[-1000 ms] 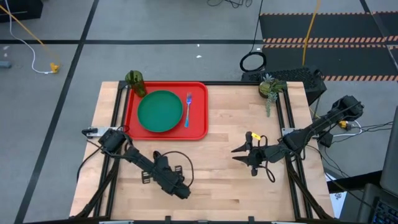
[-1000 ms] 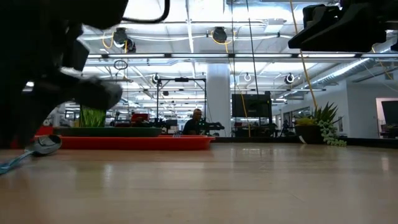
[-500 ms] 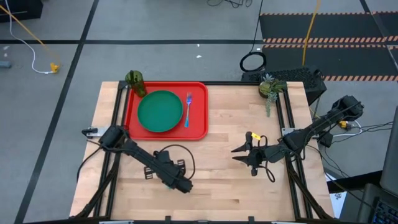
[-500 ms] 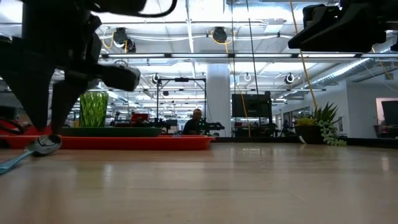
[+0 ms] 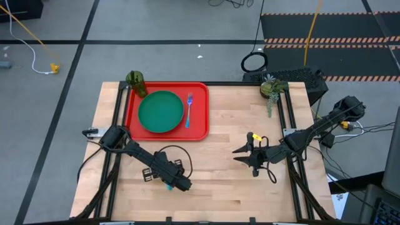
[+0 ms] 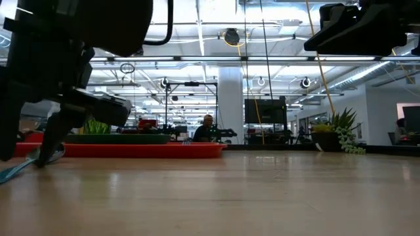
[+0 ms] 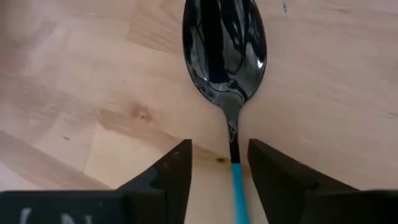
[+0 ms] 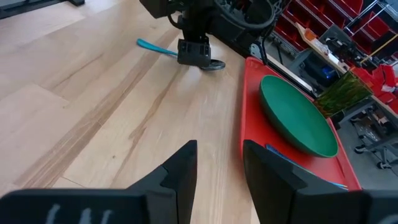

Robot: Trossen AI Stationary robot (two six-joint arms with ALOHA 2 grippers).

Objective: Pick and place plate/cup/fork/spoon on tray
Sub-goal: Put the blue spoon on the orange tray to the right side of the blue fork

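Wooden worktop [image 5: 225, 187] carrying all items, ordered here from largest to smallest.

Red tray [image 5: 166, 112] set at the far left of the worktop, flat, long side running across. Also seen edge-on in the low view [image 6: 141, 150] and at an angle in the right wrist view [image 8: 261, 149].

Dark green plate [image 5: 160, 111] lying inside the tray, left of centre, clear of the rim [image 8: 297, 116].

Olive-green cup [image 5: 135, 82] standing upright at the tray's far left corner; inside the rim or just outside it cannot be told.

Fork [image 5: 189, 110] lying inside the tray just right of the plate, tines toward the far edge, handle toward the near edge.

Spoon [image 7: 225, 56] lying flat on bare worktop, well apart from the tray, on the near left side. Dark bowl forward of the left gripper, blue handle passing back between the fingers; blue tip visible from above [image 5: 169, 185].

Left gripper [image 7: 219, 163] lowered over the spoon's neck, fingers [image 7: 176, 171] part open, one on each side of the handle, not closed on it.

Right gripper [image 8: 219, 163] hovering over the right half of the worktop [image 5: 240, 154], fingers part open, holding nothing.
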